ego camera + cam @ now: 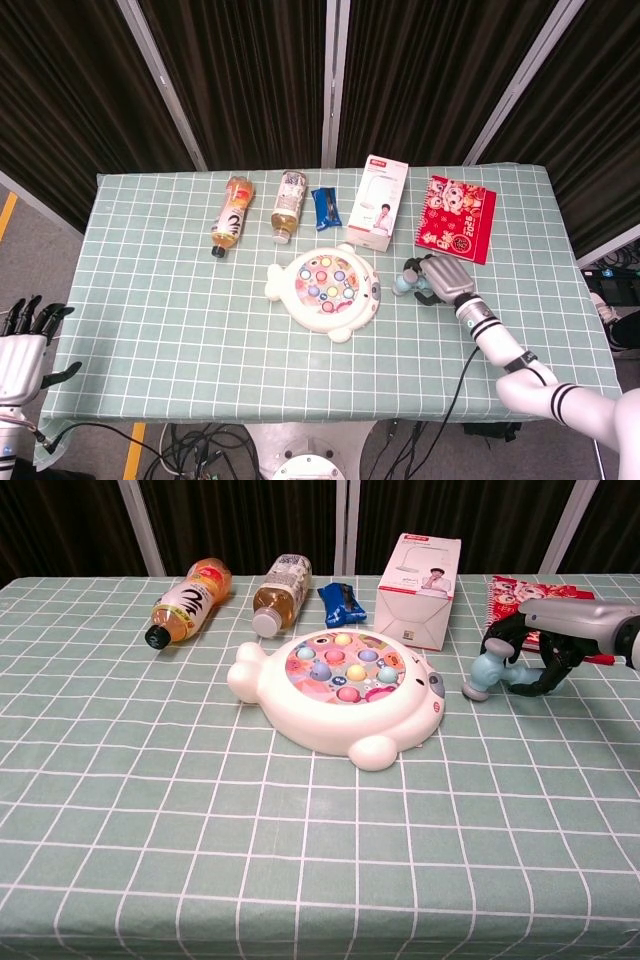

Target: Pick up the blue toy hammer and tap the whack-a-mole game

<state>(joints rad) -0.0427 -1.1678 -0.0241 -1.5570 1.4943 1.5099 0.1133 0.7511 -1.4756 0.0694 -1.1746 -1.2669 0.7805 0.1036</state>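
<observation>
Hammer (487,670) gripped at handle by right hand (540,652), near desk's right edge.
Likely light, stiff plastic; handle grip suits tapping game (340,688). Left hand (20,350) open, idle.

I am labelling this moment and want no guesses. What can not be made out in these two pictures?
- Hammer handle: chest view, mostly covered by the right hand.
- Whether the hammer head touches the table: too unclear in both views.
- Left hand: head view, cut by the left edge; absent from chest view.
- Print on the white box: too small.
</observation>
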